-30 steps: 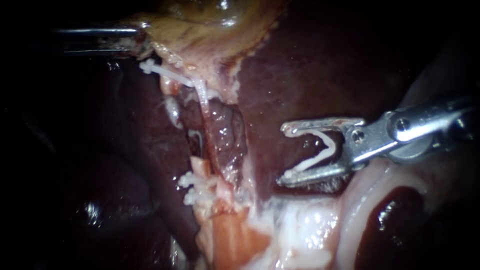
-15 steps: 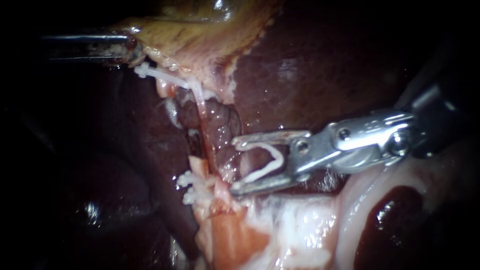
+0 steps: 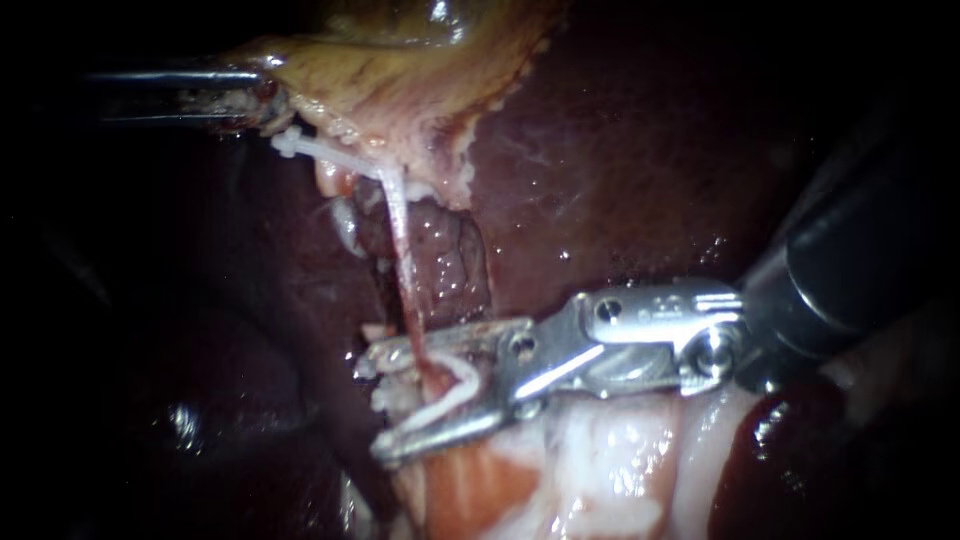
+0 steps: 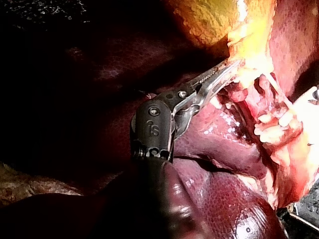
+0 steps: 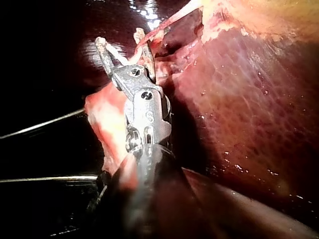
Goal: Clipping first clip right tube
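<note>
Claw of right instrument [image 3: 372,408] stood wide, cradling an open white clip [image 3: 455,390] astride the thin tube [image 3: 398,240]. Tube judged soft, slick, easily torn; best clamped squarely across. Gallbladder [image 3: 400,70] sat pinched in claw of left instrument [image 3: 265,100].

Bare liver [image 3: 640,150] free above right instrument [image 3: 378,408], tube [image 3: 398,250] filling its clip [image 3: 455,385], gallbladder [image 3: 400,80] held overhead by left instrument [image 3: 255,98]

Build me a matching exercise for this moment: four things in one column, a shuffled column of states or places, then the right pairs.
1. left instrument
2. right instrument
3. clip
4. tube

A. white, not yet closed, seated in jaws
B. thin, pinkish, runs from the gallbladder down between the clip's legs
C. jaws shut on the gallbladder's edge
D. jaws wide apart, carrying the clip astride the tube

Pairs: 1-C, 2-D, 3-A, 4-B.
</note>
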Robot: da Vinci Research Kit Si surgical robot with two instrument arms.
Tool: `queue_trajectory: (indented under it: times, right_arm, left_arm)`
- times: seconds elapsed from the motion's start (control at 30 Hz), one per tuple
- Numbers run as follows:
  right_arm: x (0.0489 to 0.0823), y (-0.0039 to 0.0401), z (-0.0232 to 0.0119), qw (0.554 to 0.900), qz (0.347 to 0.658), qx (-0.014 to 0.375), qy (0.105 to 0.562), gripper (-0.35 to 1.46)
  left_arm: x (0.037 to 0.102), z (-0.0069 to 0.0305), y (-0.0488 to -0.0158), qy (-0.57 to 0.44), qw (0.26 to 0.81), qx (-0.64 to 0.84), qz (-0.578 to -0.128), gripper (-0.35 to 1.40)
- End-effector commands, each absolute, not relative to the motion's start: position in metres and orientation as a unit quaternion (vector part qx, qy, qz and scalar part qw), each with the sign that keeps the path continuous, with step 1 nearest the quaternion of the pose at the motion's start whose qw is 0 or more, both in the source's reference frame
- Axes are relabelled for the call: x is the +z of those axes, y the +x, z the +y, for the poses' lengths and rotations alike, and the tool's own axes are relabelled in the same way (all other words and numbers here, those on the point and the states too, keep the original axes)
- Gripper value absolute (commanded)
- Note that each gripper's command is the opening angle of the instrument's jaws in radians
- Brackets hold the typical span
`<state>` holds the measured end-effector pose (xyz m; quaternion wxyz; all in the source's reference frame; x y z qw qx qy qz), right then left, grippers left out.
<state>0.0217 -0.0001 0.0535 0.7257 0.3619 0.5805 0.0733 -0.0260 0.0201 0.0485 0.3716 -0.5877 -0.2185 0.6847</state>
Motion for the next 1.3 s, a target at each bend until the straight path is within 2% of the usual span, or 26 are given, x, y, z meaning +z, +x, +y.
queue_trajectory:
  times: [0.03, 0.33, 0.7, 1.03, 1.13, 1.3]
  right_arm:
    - [0.0533, 0.0215, -0.0002, 0.724, 0.581, 0.074, 0.365, 0.49]
    - [0.0531, 0.0211, -0.0005, 0.706, 0.575, 0.071, 0.407, 0.43]
    - [0.0539, 0.021, -0.0003, 0.704, 0.57, 0.081, 0.416, 0.32]
    - [0.0542, 0.0207, 0.0001, 0.703, 0.568, 0.085, 0.42, 0.1]
    - [0.0541, 0.0206, 0.0001, 0.703, 0.568, 0.085, 0.42, -0.03]
    - [0.0541, 0.0205, 0.0003, 0.702, 0.568, 0.084, 0.421, -0.15]
  left_arm:
    - [0.0485, 0.0201, -0.0259, -0.588, 0.371, 0.685, -0.219, -0.35]
    - [0.0486, 0.0201, -0.026, -0.588, 0.371, 0.685, -0.219, -0.35]
    - [0.0488, 0.0202, -0.026, -0.588, 0.371, 0.685, -0.219, -0.35]
    - [0.0488, 0.0202, -0.0261, -0.588, 0.371, 0.685, -0.219, -0.35]
    - [0.0488, 0.0202, -0.0261, -0.588, 0.371, 0.685, -0.219, -0.35]
    - [0.0488, 0.0202, -0.0261, -0.588, 0.371, 0.685, -0.219, -0.35]
